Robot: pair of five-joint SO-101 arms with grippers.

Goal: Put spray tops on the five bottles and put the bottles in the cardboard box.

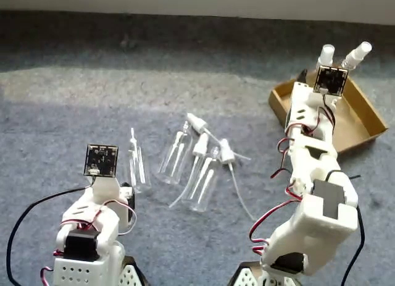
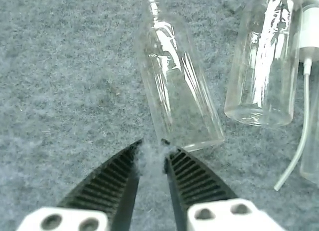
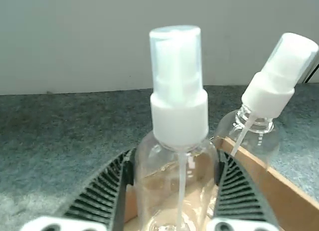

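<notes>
Clear plastic gives the count. Two of the five bottles carry spray tops, and both are at the cardboard box (image 1: 365, 126) on the far side of the bench (image 1: 74, 113). One capped bottle (image 3: 177, 141) stands upright between the jaws of the right end effector (image 3: 175, 161), which press on its sides and grip it over the box. The second capped bottle (image 3: 255, 125) leans just beside it, against the box wall. By my reckoning that puts the job under halfway, since the held bottle is not yet let go (whether its base touches the box floor is hidden). Three bottles lie on their sides mid-bench, with loose spray tops (image 1: 200, 144) and their thin tubes scattered among them; I cannot tell that any is screwed on. The left end effector (image 2: 151, 147) is low over the cloth, its jaws a narrow gap apart and holding nothing. Its tips are just short of the base of a bare bottle (image 2: 177, 86) whose open neck points away from it. A neighbouring bottle (image 2: 263, 61) lies near, to one side.
</notes>
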